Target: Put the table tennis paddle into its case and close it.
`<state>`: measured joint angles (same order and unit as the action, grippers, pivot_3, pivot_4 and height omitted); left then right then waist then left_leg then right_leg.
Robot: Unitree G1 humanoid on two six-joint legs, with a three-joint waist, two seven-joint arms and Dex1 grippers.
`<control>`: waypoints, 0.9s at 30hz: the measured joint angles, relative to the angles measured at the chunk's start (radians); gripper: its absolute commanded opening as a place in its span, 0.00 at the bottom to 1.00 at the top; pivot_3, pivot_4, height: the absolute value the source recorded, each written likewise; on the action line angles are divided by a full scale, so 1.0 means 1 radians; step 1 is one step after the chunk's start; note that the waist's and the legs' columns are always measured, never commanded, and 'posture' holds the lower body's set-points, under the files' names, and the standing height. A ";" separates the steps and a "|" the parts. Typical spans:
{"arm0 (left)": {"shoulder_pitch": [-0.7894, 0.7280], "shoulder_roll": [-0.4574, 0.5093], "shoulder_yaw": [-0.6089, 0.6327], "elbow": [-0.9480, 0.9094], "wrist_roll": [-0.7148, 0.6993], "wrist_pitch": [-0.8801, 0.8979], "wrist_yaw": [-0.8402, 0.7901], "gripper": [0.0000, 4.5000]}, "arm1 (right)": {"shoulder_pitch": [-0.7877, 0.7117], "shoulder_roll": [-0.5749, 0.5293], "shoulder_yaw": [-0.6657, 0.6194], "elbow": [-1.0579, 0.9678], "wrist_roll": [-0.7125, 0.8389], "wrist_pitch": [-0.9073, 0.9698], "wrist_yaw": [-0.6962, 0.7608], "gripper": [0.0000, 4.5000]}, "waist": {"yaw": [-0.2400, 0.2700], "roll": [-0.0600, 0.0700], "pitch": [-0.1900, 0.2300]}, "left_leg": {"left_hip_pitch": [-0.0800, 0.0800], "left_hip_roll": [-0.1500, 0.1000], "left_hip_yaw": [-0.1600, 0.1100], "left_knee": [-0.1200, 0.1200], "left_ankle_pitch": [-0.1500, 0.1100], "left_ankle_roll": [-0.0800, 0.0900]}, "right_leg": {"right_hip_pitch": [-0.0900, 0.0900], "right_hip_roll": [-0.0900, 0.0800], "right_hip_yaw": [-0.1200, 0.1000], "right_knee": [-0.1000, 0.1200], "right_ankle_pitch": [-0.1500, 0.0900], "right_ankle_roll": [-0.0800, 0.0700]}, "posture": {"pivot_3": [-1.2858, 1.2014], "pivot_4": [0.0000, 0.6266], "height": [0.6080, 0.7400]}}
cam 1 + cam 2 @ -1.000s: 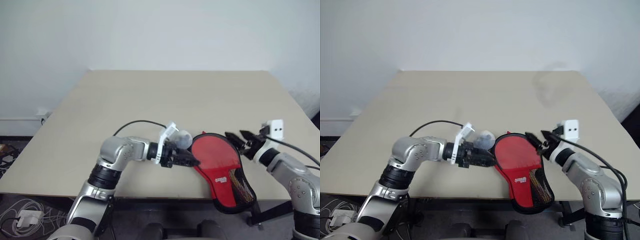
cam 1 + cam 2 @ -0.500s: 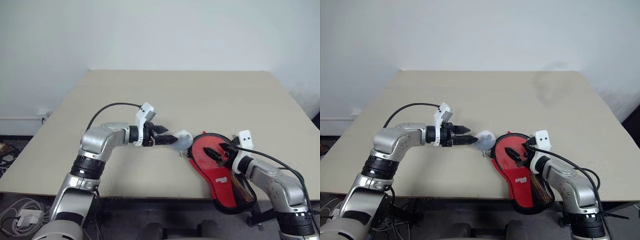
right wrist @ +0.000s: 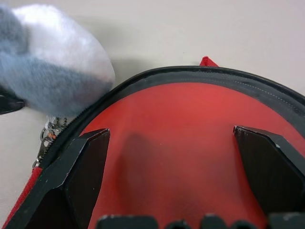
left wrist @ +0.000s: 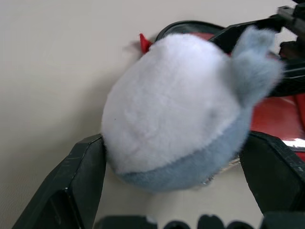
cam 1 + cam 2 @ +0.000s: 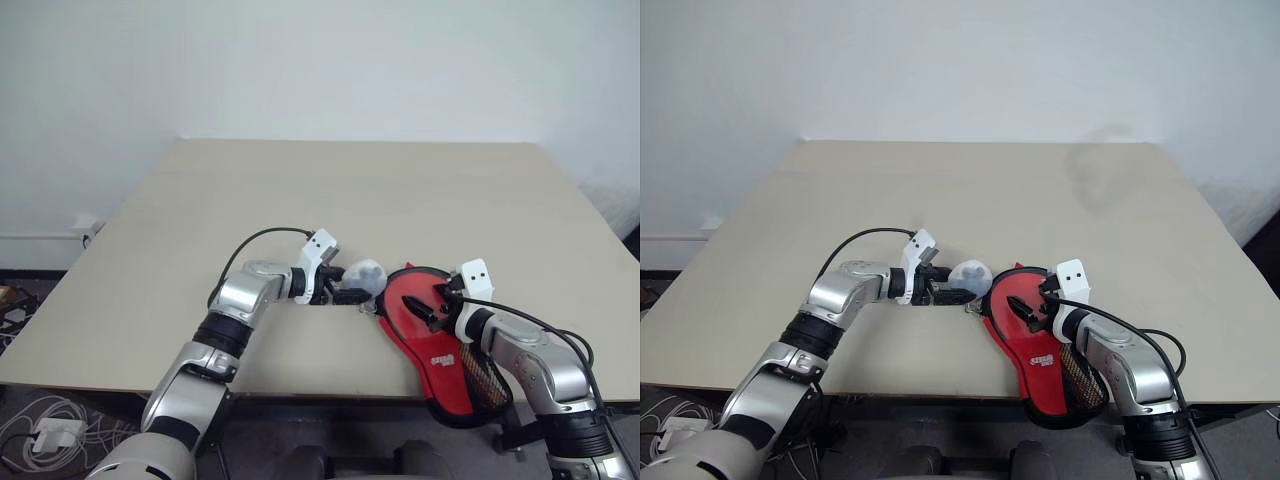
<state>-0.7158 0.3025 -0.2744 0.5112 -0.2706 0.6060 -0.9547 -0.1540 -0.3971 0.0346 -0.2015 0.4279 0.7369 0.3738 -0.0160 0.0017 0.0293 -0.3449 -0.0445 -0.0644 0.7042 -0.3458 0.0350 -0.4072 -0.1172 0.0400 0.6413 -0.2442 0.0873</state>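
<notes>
Red case (image 5: 440, 335) closed on table (image 5: 300, 200) | light, floppy; take black rim | left tool (image 5: 352, 295) spread round plush charm (image 5: 366, 274) | right tool (image 5: 428, 306) spread above

Red paddle-shaped fabric case (image 5: 432, 325): smooth, slightly sheened cloth face, black stitched trim, mesh at narrow end. Metal zip pull (image 3: 49, 133), dull silver. White-and-grey fluffy plush pom-pom (image 4: 181, 105): soft, fuzzy pile. Beige rectangular table (image 5: 300, 200): matt, faintly grained. Black gripper fingers (image 3: 81, 162): matt hard plastic.
</notes>
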 measured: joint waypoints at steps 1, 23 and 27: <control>-0.006 -0.007 0.002 0.018 0.004 -0.006 -0.001 0.96 | 0.001 0.000 0.000 -0.001 -0.001 0.001 0.000 1.00 | 0.000 0.000 0.000 | 0.000 0.000 0.000 0.000 0.000 0.000 | 0.000 0.000 0.000 0.000 0.000 0.000 | 0.52 0.00 0.82; -0.116 -0.041 0.086 0.200 0.029 -0.035 -0.090 0.05 | 0.013 -0.013 0.083 -0.030 -0.128 0.044 -0.002 1.00 | -0.001 -0.019 -0.012 | 0.003 0.001 -0.002 0.000 0.000 0.000 | 0.003 0.001 -0.001 0.000 0.000 0.000 | 0.52 0.00 0.82; -0.139 -0.051 0.086 0.285 0.062 -0.089 -0.088 0.03 | 0.009 -0.013 0.096 -0.025 -0.149 0.043 0.000 1.00 | -0.001 -0.020 -0.013 | 0.003 0.001 -0.002 0.000 0.000 0.000 | 0.003 0.001 -0.002 0.000 0.000 0.000 | 0.52 0.00 0.82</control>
<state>-0.8551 0.2517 -0.1883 0.7962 -0.2082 0.5171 -1.0432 -0.1452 -0.4097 0.1306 -0.2262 0.2789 0.7803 0.3733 -0.0174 -0.0186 0.0162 -0.3419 -0.0435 -0.0663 0.7044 -0.3458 0.0349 -0.4042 -0.1162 0.0385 0.6416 -0.2442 0.0873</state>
